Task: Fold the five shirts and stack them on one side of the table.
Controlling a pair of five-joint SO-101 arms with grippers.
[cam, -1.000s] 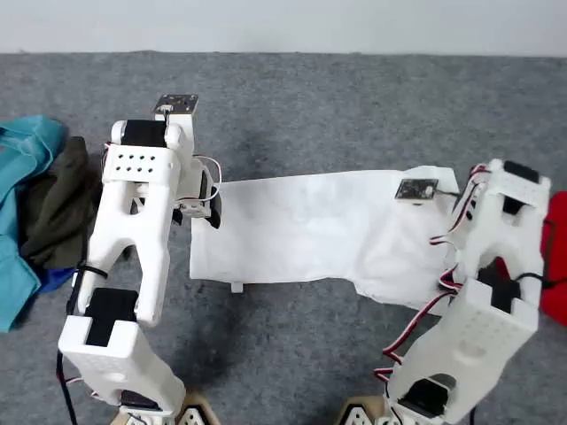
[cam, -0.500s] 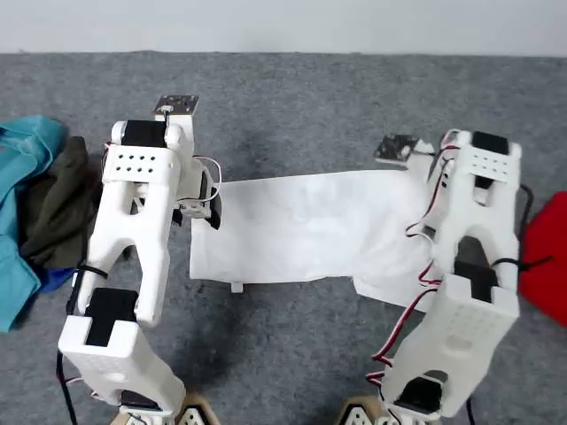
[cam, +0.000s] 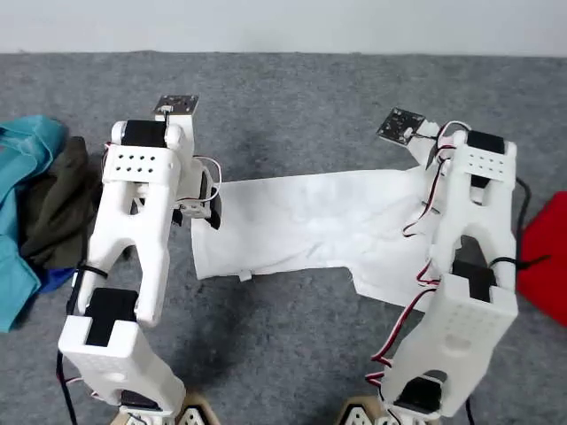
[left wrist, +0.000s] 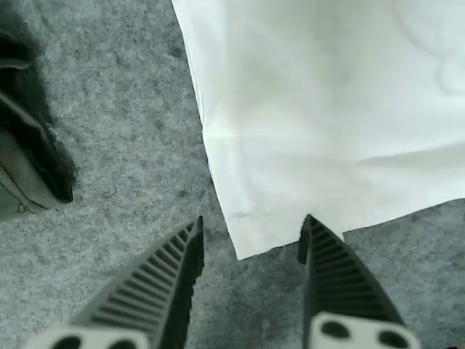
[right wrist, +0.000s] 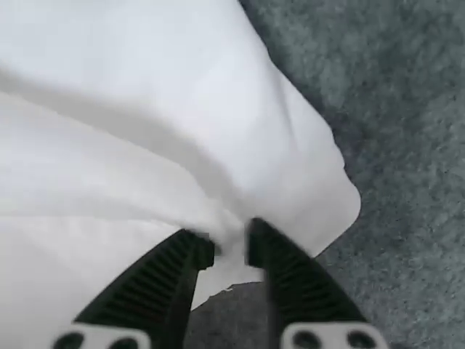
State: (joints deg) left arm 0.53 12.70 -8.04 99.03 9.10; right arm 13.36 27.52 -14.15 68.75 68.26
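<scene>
A white shirt (cam: 301,226) lies spread across the middle of the grey table. My right gripper (cam: 423,170) is at the shirt's far right corner; in the right wrist view the right gripper (right wrist: 229,243) is opening to let go of the white shirt (right wrist: 145,131), and the fabric pulls into creases toward it. My left gripper (cam: 209,211) hangs at the shirt's left edge. In the left wrist view the left gripper (left wrist: 253,225) is open just above a corner of the white shirt (left wrist: 312,109), not touching it.
At the table's left edge is a pile of shirts: teal (cam: 22,150), olive (cam: 58,208) and a bit of blue (cam: 53,279). The olive shirt (left wrist: 25,160) is close beside my left gripper. A red shirt (cam: 542,252) lies at the right edge.
My right arm has swung toward the far side, pulling the shirt's right corner with it; the shirt's near edge has crept away from the front. The left arm has kept still.
</scene>
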